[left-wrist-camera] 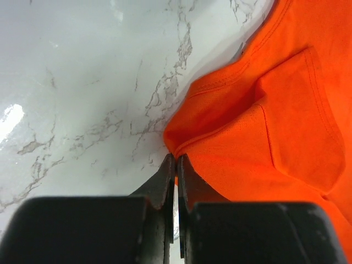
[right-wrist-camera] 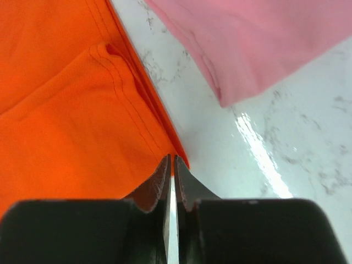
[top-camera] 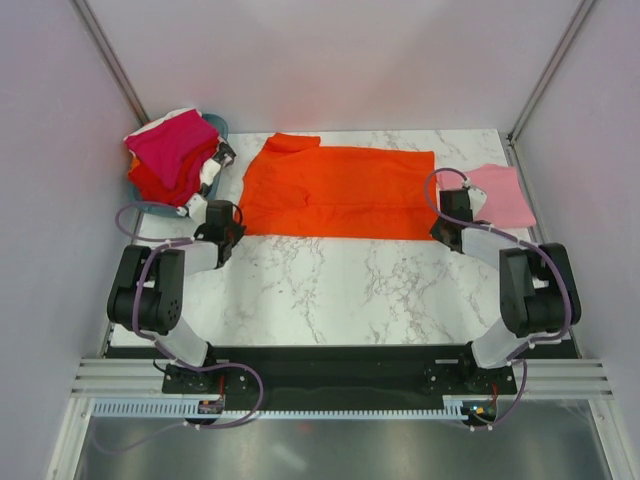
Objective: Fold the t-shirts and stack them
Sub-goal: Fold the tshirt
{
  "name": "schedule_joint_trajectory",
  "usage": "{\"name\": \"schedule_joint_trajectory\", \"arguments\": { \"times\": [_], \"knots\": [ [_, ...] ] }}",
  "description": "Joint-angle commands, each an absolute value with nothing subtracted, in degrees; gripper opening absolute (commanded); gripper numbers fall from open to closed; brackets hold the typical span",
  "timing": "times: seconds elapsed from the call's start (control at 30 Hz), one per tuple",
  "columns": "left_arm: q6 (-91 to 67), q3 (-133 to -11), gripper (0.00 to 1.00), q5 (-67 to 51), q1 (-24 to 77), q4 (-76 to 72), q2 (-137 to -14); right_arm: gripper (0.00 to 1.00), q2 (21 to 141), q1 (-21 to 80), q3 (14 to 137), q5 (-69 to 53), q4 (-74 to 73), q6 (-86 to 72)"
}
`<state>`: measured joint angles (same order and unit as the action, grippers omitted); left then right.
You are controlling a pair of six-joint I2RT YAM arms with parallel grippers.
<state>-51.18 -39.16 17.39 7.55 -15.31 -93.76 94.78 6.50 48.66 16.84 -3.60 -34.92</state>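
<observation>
An orange shirt lies spread flat on a marble counter. The left hand, pressed together, pinches the orange shirt's near left corner. The right hand pinches its near right corner. A pink shirt lies just right of it.

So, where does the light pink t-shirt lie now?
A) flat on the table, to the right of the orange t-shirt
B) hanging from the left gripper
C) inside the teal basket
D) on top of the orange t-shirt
A: the light pink t-shirt lies on the marble table, just past the right end of the orange t-shirt, with bare marble between them.
</observation>
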Motion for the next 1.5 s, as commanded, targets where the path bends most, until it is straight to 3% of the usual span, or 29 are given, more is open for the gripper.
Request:
{"name": "schedule_joint_trajectory", "arguments": {
  "times": [0.0, 0.07, 0.13, 0.37, 0.6, 0.9, 1.13, 1.43, 1.47],
  "knots": [
    [-51.2, -41.0, 0.02, 21.2, 6.9, -17.3, -93.3, 0.13, 86.9, 6.2, 45.7, 19.1, -4.3, -36.1],
    [-51.2, -40.6, 0.02, 20.0, 6.9, -17.3, -92.9, 0.28, 83.6, 6.2, 43.5, 19.3, -4.1, -36.6],
    [-51.5, -40.3, 0.02, 19.3, 6.9, -17.3, -92.7, 0.34, 82.0, 6.2, 41.4, 18.8, -4.0, -36.9],
    [-52.2, -38.1, 0.02, 18.3, 6.9, -17.6, -91.5, 0.35, 83.1, 6.1, 39.3, 15.8, -1.8, -39.2],
    [-52.1, -37.5, 0.02, 17.8, 6.9, -17.6, -90.2, 0.46, 88.6, 5.8, 41.6, 14.8, -0.4, -40.7],
    [-52.0, -37.6, 0.02, 17.5, 6.8, -17.4, -89.5, 0.45, 92.5, 5.6, 43.9, 14.9, 2.3, -40.8],
    [-52.2, -37.5, 0.02, 17.1, 6.9, -17.3, -89.4, 0.38, 95.2, 5.4, 45.6, 15.9, 2.4, -41.3],
    [-52.1, -37.3, 0.02, 17.9, 6.9, -16.6, -88.4, 0.0, 96.2, 4.0, 46.4, 17.1, 2.3, -41.0],
    [-52.0, -37.1, 0.02, 17.8, 6.9, -16.5, -88.2, 0.0, 96.1, 4.0, 46.3, 17.0, 2.1, -40.8]
  ]
}}
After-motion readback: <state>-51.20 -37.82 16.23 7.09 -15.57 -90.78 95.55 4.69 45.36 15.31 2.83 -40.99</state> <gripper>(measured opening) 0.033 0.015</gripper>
